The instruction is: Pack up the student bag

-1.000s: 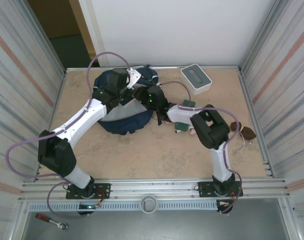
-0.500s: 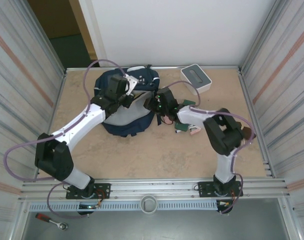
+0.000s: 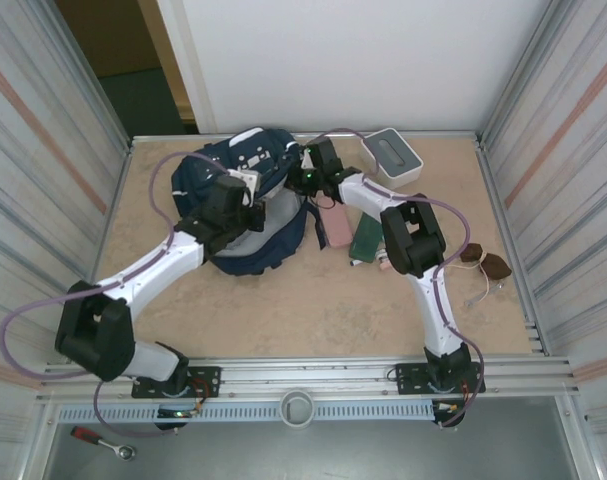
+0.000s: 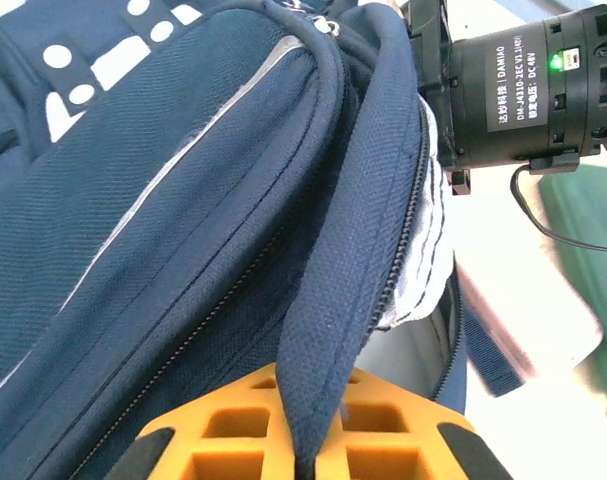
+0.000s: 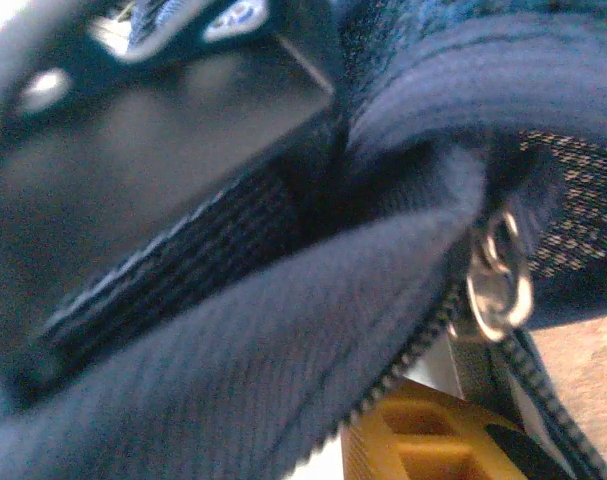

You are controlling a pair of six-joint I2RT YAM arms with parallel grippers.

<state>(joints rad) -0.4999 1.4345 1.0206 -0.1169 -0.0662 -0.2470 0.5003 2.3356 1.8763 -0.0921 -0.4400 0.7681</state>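
Note:
The student bag (image 3: 245, 205) lies at the back left of the table, navy with white patches, its pale grey lining showing at the opening. My left gripper (image 3: 249, 193) sits over the bag's middle. In the left wrist view its orange fingers (image 4: 233, 430) are shut on a navy edge strip of the bag (image 4: 163, 220). My right gripper (image 3: 305, 166) is at the bag's far right rim. In the right wrist view, navy fabric (image 5: 233, 340) with a zip and a metal pull (image 5: 498, 285) lies across the jaws. One orange finger (image 5: 423, 440) shows below it, so the jaw gap is hidden.
A pink case (image 3: 333, 225) and a green item (image 3: 366, 237) lie right of the bag, under the right arm. A white box (image 3: 391, 157) stands at the back. Brown objects (image 3: 486, 263) lie at the right edge. Walls close in both sides.
My right gripper has swung from the bag's near right side up to its far right rim. The left gripper drew back toward me with the bag's edge, and the bag shifted.

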